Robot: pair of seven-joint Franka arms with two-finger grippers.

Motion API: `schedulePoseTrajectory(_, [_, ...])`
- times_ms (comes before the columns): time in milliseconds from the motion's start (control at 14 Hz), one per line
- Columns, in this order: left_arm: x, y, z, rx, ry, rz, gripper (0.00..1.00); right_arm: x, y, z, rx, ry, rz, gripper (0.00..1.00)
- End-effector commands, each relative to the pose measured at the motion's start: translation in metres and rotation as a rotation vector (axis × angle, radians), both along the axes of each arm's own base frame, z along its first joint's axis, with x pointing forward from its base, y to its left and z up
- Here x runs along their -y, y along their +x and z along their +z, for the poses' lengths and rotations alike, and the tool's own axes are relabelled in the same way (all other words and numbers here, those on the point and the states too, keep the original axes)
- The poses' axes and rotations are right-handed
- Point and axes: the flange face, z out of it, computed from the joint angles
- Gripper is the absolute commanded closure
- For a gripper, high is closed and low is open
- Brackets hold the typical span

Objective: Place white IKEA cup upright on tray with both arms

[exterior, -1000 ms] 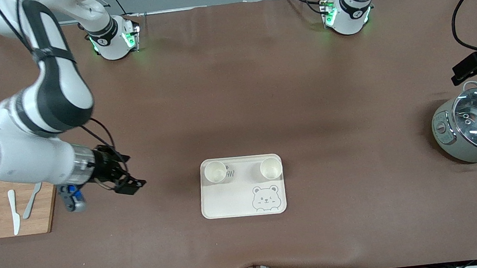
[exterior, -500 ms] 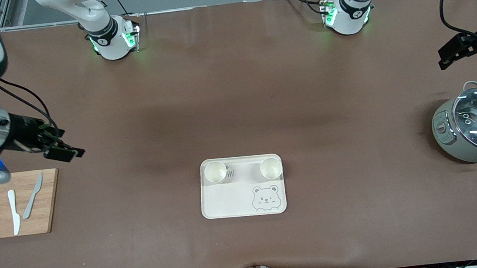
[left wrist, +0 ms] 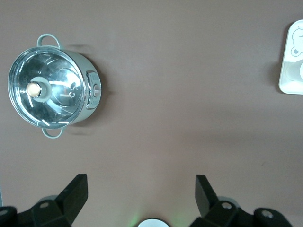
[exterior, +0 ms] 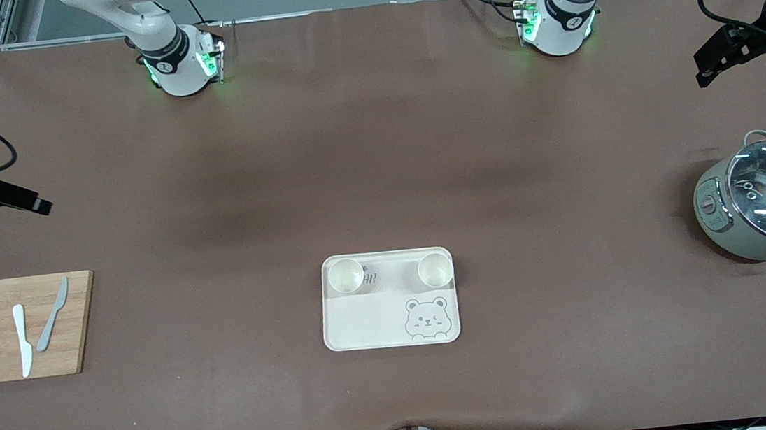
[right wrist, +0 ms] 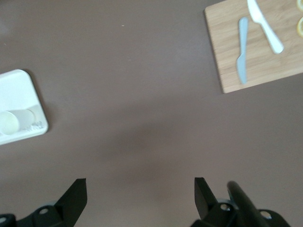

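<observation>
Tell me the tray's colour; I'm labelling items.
The tray is cream, with a grey bear face drawn on it; the front view shows it best.

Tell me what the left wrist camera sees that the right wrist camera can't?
Only the left wrist view shows the pot with its glass lid, and the bear drawing on the tray.

Only the right wrist view shows the cutting board with two knives and a lemon slice at the picture's edge, plus a cup standing upright on the tray.

Both show the brown table, part of the tray and their own open pincer: left pincer, right pincer. Each hangs over bare table, holding nothing.
</observation>
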Motion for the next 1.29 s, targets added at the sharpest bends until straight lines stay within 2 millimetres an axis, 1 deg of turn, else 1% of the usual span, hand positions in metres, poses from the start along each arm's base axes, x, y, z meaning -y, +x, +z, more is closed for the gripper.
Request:
schedulePoseTrajectory(0, [0.006, -0.017, 0.002, 0.025, -0.021, -0.021, 0.00, -0.002, -0.017, 0.021, 0.022, -0.092, 0.212, 0.00])
schedulePoseTrajectory(71, [0.003, -0.019, 0.002, 0.033, -0.020, -0.015, 0.00, -0.003, -0.027, 0.032, 0.021, -0.094, 0.249, 0.00])
schedulePoseTrajectory(143, [0.001, -0.018, 0.002, 0.033, -0.020, -0.012, 0.00, -0.007, -0.034, 0.037, 0.010, -0.090, 0.255, 0.00])
schedulePoseTrajectory(214, [0.001, -0.015, 0.001, 0.033, -0.020, -0.010, 0.00, -0.017, -0.035, 0.035, 0.004, -0.091, 0.266, 0.00])
schedulePoseTrajectory(357, [-0.001, -0.012, -0.002, 0.039, -0.021, -0.008, 0.00, -0.023, -0.033, 0.038, 0.017, -0.093, 0.257, 0.00])
schedulePoseTrajectory(429, [-0.001, -0.011, -0.003, 0.037, -0.022, -0.009, 0.00, -0.029, -0.033, 0.039, 0.018, -0.093, 0.269, 0.00])
schedulePoseTrajectory(500, [0.000, -0.010, -0.004, 0.036, -0.022, -0.009, 0.00, -0.030, -0.034, 0.036, 0.011, -0.091, 0.271, 0.00])
schedulePoseTrajectory(571, [0.000, -0.010, -0.004, 0.037, -0.022, -0.009, 0.00, -0.026, -0.033, 0.030, 0.004, -0.081, 0.261, 0.00])
schedulePoseTrajectory(643, [0.000, -0.010, -0.004, 0.036, -0.022, -0.009, 0.00, -0.025, -0.033, 0.032, 0.001, -0.074, 0.262, 0.00])
schedulePoseTrajectory(714, [0.000, -0.009, -0.004, 0.037, -0.024, -0.010, 0.00, -0.028, -0.033, 0.033, -0.001, -0.078, 0.267, 0.00])
schedulePoseTrajectory(786, [-0.001, -0.007, -0.005, 0.033, -0.026, -0.012, 0.00, -0.029, -0.033, 0.037, 0.007, -0.086, 0.268, 0.00])
schedulePoseTrajectory(929, [-0.007, -0.004, -0.010, 0.023, -0.046, 0.004, 0.00, -0.029, -0.032, 0.038, 0.019, -0.089, 0.268, 0.00])
schedulePoseTrajectory(1071, [-0.005, -0.004, -0.009, 0.024, -0.060, 0.009, 0.00, -0.028, -0.031, 0.039, 0.022, -0.097, 0.269, 0.00])
schedulePoseTrajectory(1214, [-0.006, -0.004, -0.010, 0.018, -0.060, 0.011, 0.00, -0.022, -0.031, 0.052, 0.047, -0.111, 0.258, 0.00])
